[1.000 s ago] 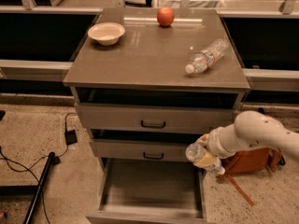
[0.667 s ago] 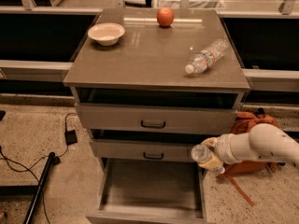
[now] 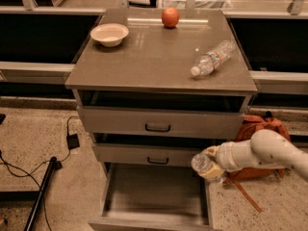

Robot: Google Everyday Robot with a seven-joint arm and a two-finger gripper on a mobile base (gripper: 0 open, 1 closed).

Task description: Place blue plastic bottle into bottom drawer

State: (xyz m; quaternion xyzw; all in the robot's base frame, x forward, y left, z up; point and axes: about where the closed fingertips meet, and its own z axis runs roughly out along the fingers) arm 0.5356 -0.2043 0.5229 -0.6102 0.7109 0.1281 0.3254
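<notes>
**Bottle held at the cabinet's lower right front, above the open bottom drawer's right edge**

I take the grey cabinet (image 3: pixel 159 61) as my reference. The gripper (image 3: pixel 208 167) sits at the cabinet's lower right front corner, level with the gap between the middle drawer (image 3: pixel 125 154) and the bottom drawer (image 3: pixel 154 194). Its arm reaches in from the right of the cabinet. It is clamped on the blue plastic bottle (image 3: pixel 201 162), which is held off the floor, one end pointing up and left toward the cabinet front. The bottle is over the right rim of the bottom drawer and not inside it.

The bottom drawer is pulled well out from the cabinet base, and its grey floor shows. The two drawers above are slightly ajar.

On the cabinet top, a pale bowl (image 3: pixel 109 34) stands at the rear left and a red-orange fruit (image 3: pixel 170 17) at the rear centre. A slim clear bottle (image 3: pixel 211 58) lies on its side near the right edge. An orange bag (image 3: pixel 257 129) rests on the floor right of the cabinet, behind the arm.
</notes>
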